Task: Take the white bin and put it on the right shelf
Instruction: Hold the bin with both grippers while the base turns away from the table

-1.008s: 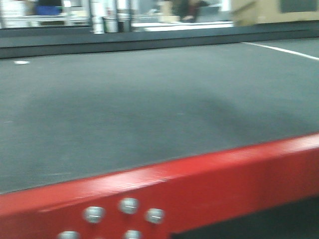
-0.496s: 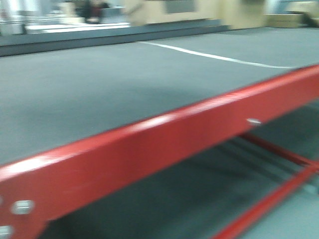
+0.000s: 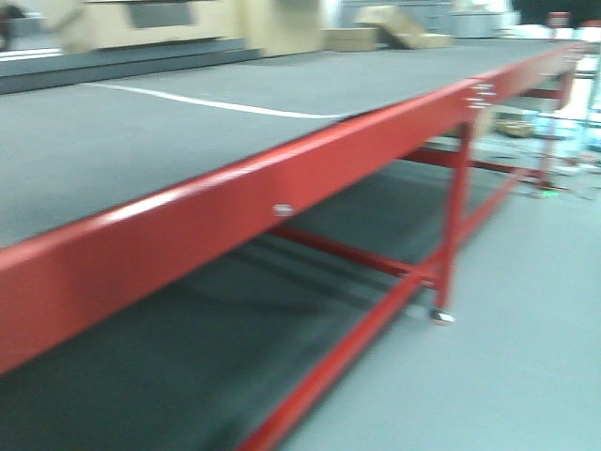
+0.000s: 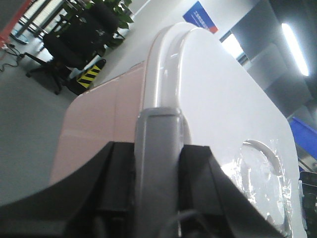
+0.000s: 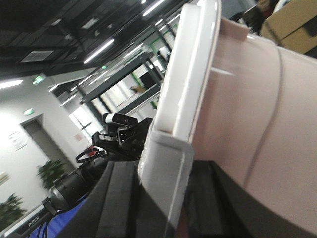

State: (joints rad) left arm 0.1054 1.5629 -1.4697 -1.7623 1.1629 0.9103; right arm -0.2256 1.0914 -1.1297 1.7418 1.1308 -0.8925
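- White bin (image 4: 99, 119) hung between both grippers, its lid (image 4: 223, 99) rim pinched at either end.
- Left gripper (image 4: 157, 124) was closed on the rim, grey finger (image 4: 156, 148) over the lid's edge, tub wall just beyond.
- Right gripper (image 5: 166, 148) clamped the opposite rim likewise.
- Front view, blurred, showed a red-framed table (image 3: 235, 197).

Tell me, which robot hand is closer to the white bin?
Neither; it's a tie. The left fingers clamp the white bin by its lid rim, and the right fingers clamp its rim too.
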